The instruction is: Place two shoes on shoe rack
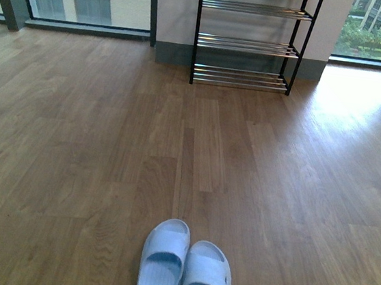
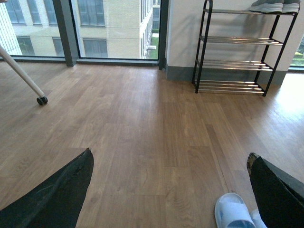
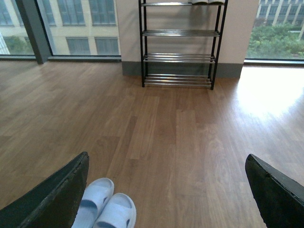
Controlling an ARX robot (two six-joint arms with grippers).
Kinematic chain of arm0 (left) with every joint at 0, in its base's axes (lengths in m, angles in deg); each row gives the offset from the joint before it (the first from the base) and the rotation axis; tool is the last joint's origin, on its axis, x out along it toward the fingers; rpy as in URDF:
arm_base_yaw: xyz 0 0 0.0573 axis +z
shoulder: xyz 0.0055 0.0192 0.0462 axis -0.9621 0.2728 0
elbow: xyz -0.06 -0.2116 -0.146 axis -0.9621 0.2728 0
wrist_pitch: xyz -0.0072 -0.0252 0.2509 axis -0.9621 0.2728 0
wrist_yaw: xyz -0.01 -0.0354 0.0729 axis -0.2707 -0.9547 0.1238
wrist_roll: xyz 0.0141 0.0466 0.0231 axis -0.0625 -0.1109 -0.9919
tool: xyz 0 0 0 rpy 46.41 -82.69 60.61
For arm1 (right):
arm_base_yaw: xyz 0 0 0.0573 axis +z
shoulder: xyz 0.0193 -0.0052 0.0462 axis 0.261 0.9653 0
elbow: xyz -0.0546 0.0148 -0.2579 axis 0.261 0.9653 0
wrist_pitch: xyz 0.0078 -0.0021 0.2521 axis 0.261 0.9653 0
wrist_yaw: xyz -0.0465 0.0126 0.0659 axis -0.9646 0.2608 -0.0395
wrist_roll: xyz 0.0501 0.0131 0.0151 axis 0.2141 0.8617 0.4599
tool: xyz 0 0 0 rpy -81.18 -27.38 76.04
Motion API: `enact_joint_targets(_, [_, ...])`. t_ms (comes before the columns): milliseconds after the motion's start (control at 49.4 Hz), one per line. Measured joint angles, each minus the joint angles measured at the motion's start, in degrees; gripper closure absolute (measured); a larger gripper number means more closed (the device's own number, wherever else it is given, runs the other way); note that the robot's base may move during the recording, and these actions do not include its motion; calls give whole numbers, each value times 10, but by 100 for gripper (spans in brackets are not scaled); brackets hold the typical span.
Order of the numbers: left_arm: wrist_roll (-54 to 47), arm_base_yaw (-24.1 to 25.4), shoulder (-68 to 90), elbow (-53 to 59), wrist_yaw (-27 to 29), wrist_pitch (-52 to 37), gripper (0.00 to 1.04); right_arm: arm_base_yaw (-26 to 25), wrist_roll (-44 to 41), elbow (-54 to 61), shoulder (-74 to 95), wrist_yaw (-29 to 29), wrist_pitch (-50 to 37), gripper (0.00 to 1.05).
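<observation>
Front view: shoe rack point(image 1: 246, 47) stands against the far wall; pale slide sandals point(image 1: 206, 278) lie close by on the wood floor point(image 1: 70, 170). Left wrist view: left claw point(image 2: 169, 159) is spread wide; grey sneakers point(image 2: 278, 5) sit on the rack's top tier. Right wrist view: right claw point(image 3: 167, 159) is likewise wide.

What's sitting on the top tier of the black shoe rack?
A pair of grey knit sneakers with white soles rests on the top tier of the black metal-framed, chrome-barred rack. Only their lower parts show; the picture edge cuts off the rest. The front view misses that tier.
</observation>
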Motion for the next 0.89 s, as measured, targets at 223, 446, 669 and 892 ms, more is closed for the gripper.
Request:
enact_joint_targets(223, [0, 0, 0, 0, 1, 0, 9, 0, 0, 0, 2, 2, 0, 9])
enact_joint_targets(446, [0, 0, 0, 0, 1, 0, 9, 0, 0, 0, 1, 2, 0, 9])
enact_joint_targets(669, [220, -90, 154, -68, 203, 156, 9, 0, 0, 0, 1, 2, 0, 9])
enact_joint_targets(892, [320, -110, 403, -121, 106, -20, 9, 0, 0, 0, 1, 2, 0, 9])
